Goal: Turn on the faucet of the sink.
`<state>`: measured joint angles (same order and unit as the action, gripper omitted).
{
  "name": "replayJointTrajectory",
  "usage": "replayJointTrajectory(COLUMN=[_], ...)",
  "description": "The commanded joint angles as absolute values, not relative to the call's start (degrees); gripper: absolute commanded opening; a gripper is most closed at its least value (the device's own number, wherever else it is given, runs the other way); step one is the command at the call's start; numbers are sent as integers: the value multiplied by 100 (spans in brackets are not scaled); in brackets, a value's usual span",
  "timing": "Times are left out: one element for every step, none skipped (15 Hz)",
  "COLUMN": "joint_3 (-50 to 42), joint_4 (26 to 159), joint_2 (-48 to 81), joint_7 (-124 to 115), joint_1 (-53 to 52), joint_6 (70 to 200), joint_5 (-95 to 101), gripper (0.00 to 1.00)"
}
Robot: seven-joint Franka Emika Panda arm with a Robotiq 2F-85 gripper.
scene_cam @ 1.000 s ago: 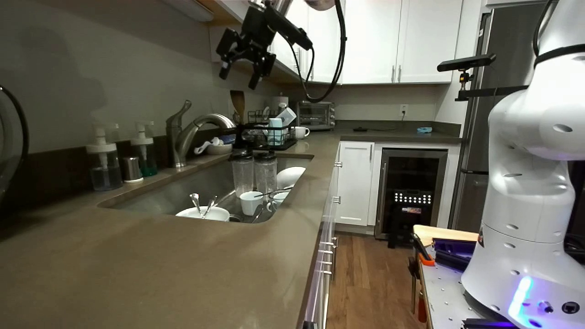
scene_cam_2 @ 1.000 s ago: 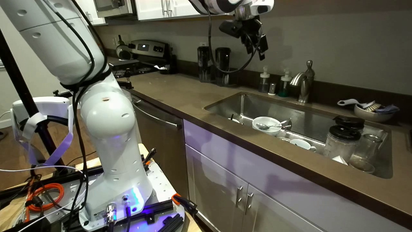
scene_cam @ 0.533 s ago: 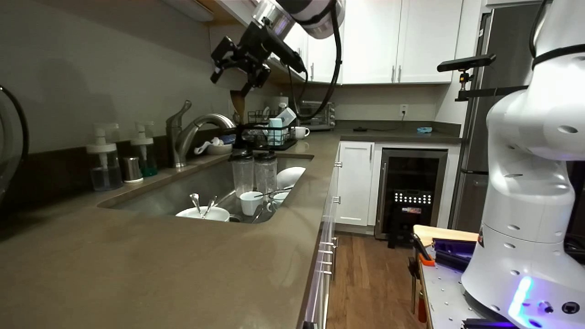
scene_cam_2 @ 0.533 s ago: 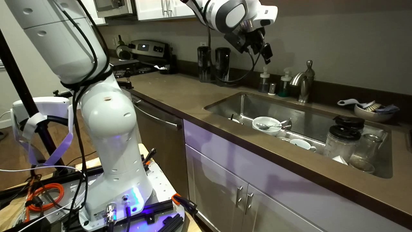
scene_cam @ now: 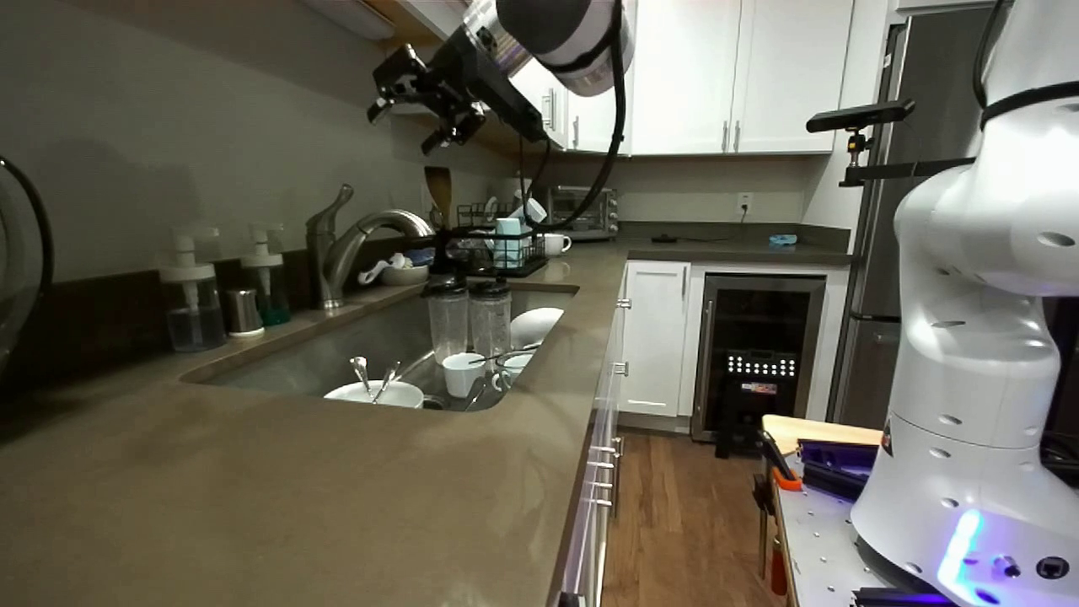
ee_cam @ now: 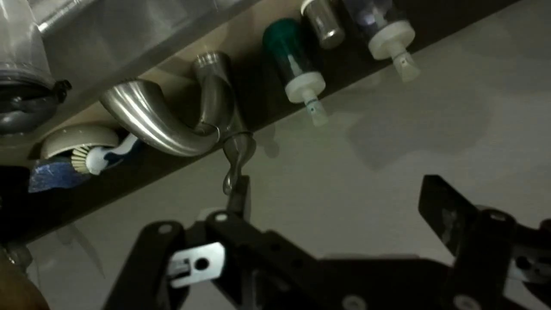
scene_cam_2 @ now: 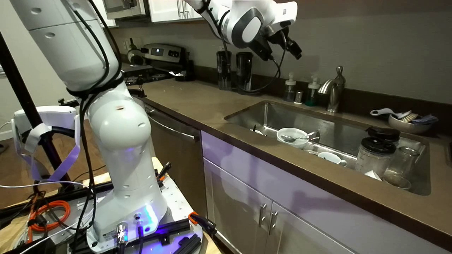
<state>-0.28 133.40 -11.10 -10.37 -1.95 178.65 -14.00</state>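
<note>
The brushed-metal faucet stands behind the sink, with a curved spout [scene_cam: 383, 221] and an upright lever [scene_cam: 327, 215]. It shows in an exterior view too, spout [scene_cam_2: 327, 85] and lever [scene_cam_2: 340, 74]. My gripper [scene_cam: 403, 128] is open and empty, in the air above the counter near the wall, higher than the faucet. In an exterior view the gripper [scene_cam_2: 296, 53] is on the soap-bottle side of the faucet. In the wrist view the gripper [ee_cam: 335, 183] has its fingers wide apart; the left finger [ee_cam: 242, 193] overlaps the tip of the lever [ee_cam: 239, 150]. Contact does not show.
The sink [scene_cam_2: 296, 118] holds bowls, mugs and lidded jars [scene_cam_2: 376, 151]. Soap bottles [ee_cam: 297, 64] and a metal cup [scene_cam_2: 298, 97] stand beside the faucet. A bowl with a brush [scene_cam_2: 406, 121] is on its other side. The wall [ee_cam: 366, 163] is behind; an upper cabinet [scene_cam: 539, 93] is nearby.
The wrist has tilted, so the fingers point less downward and more toward the wall. The gripper has shifted a little toward the wall and faucet. The faucet and dishes have not moved.
</note>
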Motion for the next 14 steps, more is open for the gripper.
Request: replayJointTrajectory(joint_3=[21, 18, 78, 61, 93, 132, 126, 153, 167, 184, 199, 229, 242, 259], joint_4=[13641, 13718, 13783, 13835, 13875, 13611, 13582, 13510, 13456, 13365, 13283, 13224, 13131, 13048], joint_2=[-795, -712, -616, -523, -431, -583, -535, -549, -534, -517, -462, -439, -367, -319], joint_7=[-972, -973, -971, -927, -684, -418, -207, 0, 141, 293, 390, 524, 574, 646], joint_1=[-334, -338, -213, -192, -113, 37, 106, 208, 277, 364, 405, 463, 467, 471], joint_6=[19332, 19617, 19867, 20110, 20358, 19931, 19959, 19932, 19916, 19895, 19876, 19854, 19840, 19832], joint_5=[-1422, -1372, -1245, -1201, -1314, -1437, -1477, -1514, -1513, -1496, -1470, -1471, -1426, -1408], gripper=[100, 100, 75, 74, 68, 60, 54, 47, 41, 33, 27, 20, 14, 7])
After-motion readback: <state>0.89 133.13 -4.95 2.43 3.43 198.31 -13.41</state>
